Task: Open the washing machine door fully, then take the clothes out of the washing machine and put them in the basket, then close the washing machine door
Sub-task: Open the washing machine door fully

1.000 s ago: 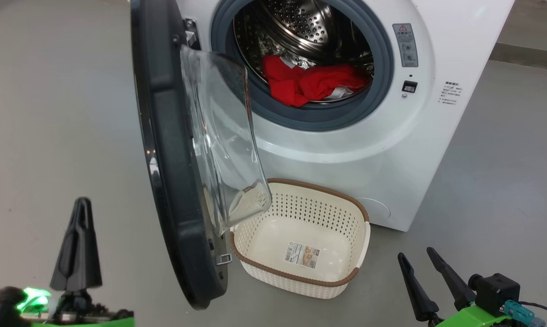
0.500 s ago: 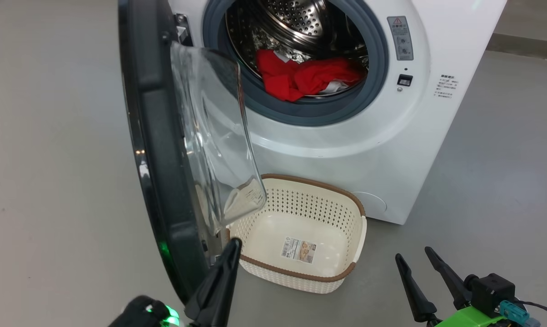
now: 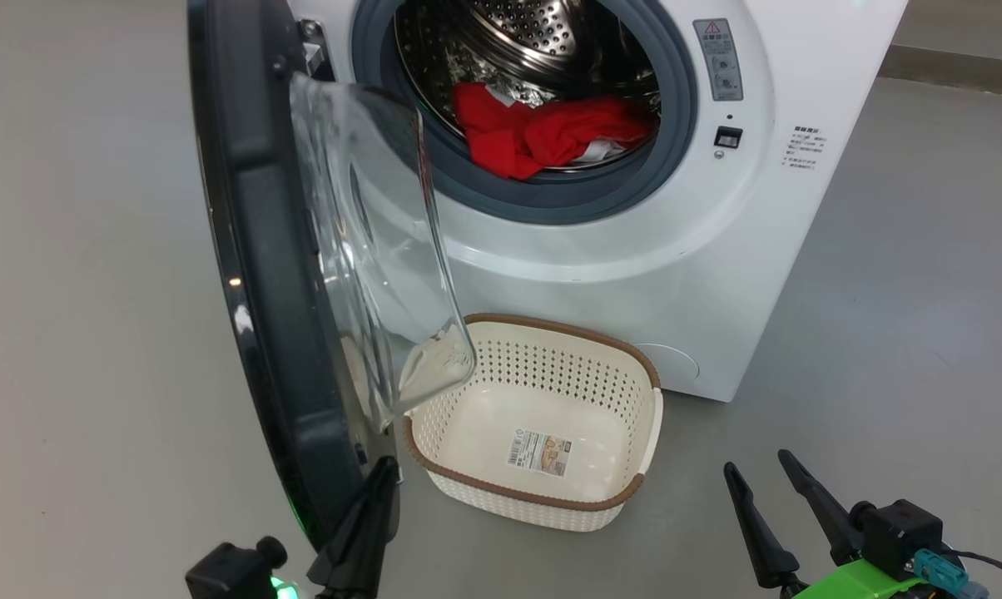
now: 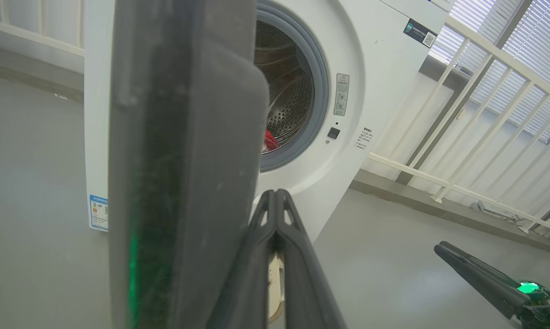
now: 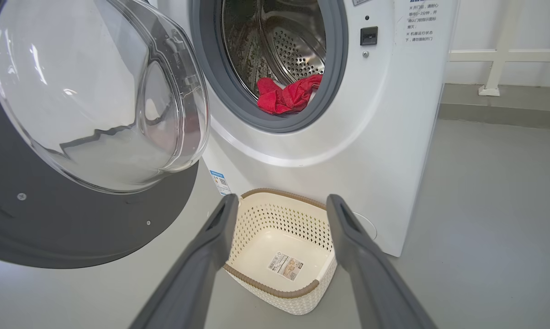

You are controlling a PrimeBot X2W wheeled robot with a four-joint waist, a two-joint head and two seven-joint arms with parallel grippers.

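left hand [image 3: 383, 476], pinched together, has come in by washing machine door [image 3: 260, 291] low edge; door half open, push wider next.

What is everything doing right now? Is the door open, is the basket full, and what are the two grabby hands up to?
washing machine door: open, swung out to the left.
washing machine: standing open, clothes inside.
clothes: bunched up inside the machine, not taken out yet.
basket: upright, empty apart from a paper label.
left gripper: shut, tip by the door's lower edge.
right gripper: open, holding nothing.
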